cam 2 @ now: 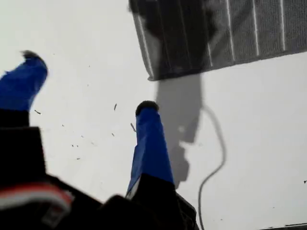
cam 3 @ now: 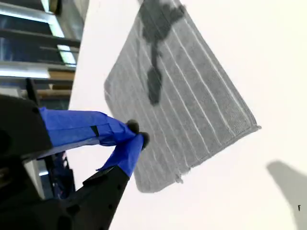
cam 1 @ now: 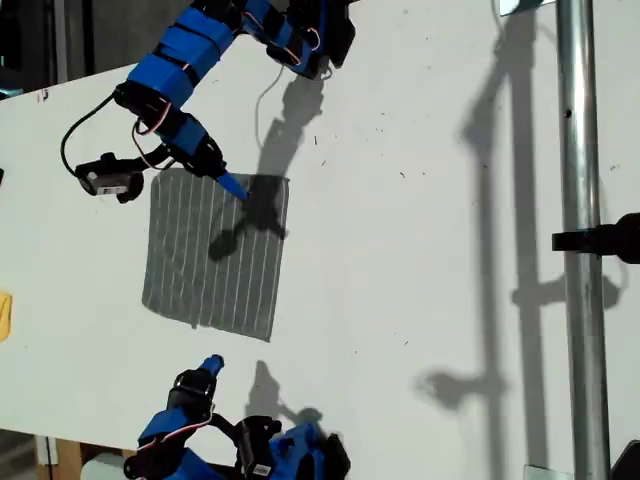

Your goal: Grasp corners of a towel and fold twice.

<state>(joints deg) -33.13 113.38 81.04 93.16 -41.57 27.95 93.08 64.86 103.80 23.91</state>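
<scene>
1. The towel (cam 1: pixel 215 255) lies flat on the white table (cam 1: pixel 420 250), left of centre in the exterior view. All four edges show there.
2. In the first wrist view only one corner (cam 2: pixel 152 76) and a strip of the towel (cam 2: pixel 230 33) are in frame. The rest is cut off, and a dark shadow covers much of that strip.
3. The second wrist view shows the towel (cam 3: pixel 192 105) almost whole, though blue fingers cover part of one edge.
4. Its pale stripes run from the top to the bottom of the exterior view, tilted slightly. It is close to square, so I cannot name a clear long axis.
5. My first tool (cam 1: pixel 225 178) reaches from the top of the exterior view, bent down at the towel's top edge. In its own view, my first tool (cam 2: pixel 88 80) is spread wide above bare table, short of the corner, holding nothing.
6. My second tool (cam 1: pixel 212 363) is raised at the bottom of the exterior view, off the towel. In its own view, my second tool (cam 3: pixel 136 133) has its fingertips pressed together, with no cloth between them.
</scene>
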